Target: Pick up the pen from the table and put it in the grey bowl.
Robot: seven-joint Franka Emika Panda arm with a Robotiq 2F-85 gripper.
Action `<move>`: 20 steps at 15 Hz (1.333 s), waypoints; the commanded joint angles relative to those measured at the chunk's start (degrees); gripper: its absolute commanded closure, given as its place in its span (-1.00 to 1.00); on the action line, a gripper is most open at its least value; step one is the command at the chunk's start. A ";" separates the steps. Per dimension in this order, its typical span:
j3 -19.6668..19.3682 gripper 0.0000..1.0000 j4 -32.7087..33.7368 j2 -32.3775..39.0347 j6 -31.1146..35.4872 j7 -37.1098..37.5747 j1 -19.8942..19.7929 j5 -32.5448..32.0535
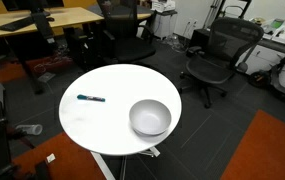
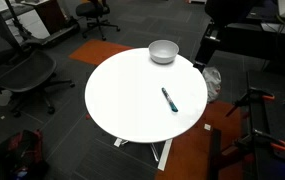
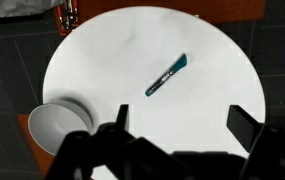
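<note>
The pen point(image 1: 91, 98) is short and dark with a blue-teal end and lies flat on the round white table point(image 1: 112, 125). It also shows in the other exterior view point(image 2: 169, 99) and in the wrist view point(image 3: 166, 75). The grey bowl point(image 1: 150, 118) stands empty near the table's edge, and shows too in an exterior view point(image 2: 163, 51) and at the lower left of the wrist view point(image 3: 54, 128). My gripper point(image 3: 177, 125) hangs high above the table, open and empty, with the pen well beyond its fingertips. The gripper shows in both exterior views.
Black office chairs point(image 1: 217, 55) and a wooden desk point(image 1: 42, 20) stand around the table. Another chair point(image 2: 17, 70) and a black stand point(image 2: 210, 45) are close to the table's rim. An orange floor mat point(image 1: 267, 150) lies beside it.
</note>
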 commanded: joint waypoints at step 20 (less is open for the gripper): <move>-5.99 -1.00 -0.45 5.70 4.42 10.12 1.12 5.20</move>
